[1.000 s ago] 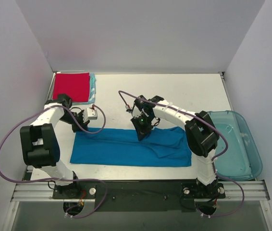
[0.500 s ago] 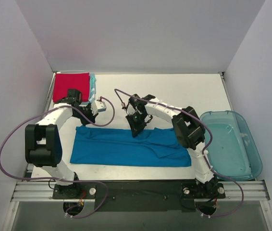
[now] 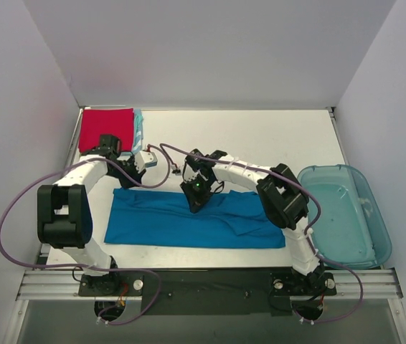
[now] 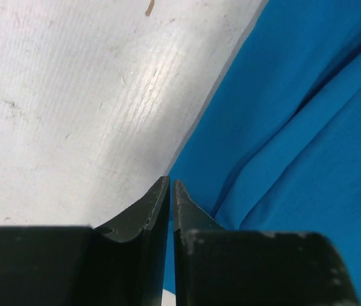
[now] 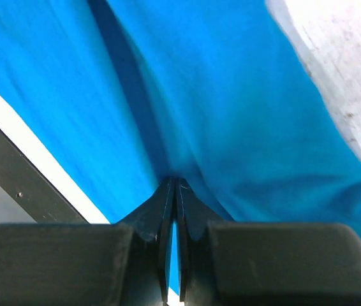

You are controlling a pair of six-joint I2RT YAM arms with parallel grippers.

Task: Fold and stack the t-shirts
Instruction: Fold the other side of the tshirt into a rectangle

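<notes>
Pale walls close in a white tabletop point(image 3: 275, 143), and along its near edge the blue t-shirt point(image 3: 167, 218) lies as a long flat band, from near the left edge to past the middle. A folded red t-shirt point(image 3: 106, 129) sits at the far left corner on a light teal shirt point(image 3: 139, 127), of which only a strip shows. We judge the blue cloth light, limp and thin. It will sag and drag if lifted from one point, so it wants a pinch at a corner or along the far hem, one hold for each arm. The left fingers point(image 4: 145, 213) hang over that hem near its left end, all but closed, with a thin slit and no cloth in it. The right fingers point(image 5: 196, 207) are closed, tips down on the cloth near its middle, well in from the far hem, where a dark crease runs up to them; we cannot tell whether a pinch is caught. The right arm covers part of the hem, and collar, sleeves and the number of layers are hard to make out. At the right edge stands a translucent blue bin point(image 3: 346, 208).
</notes>
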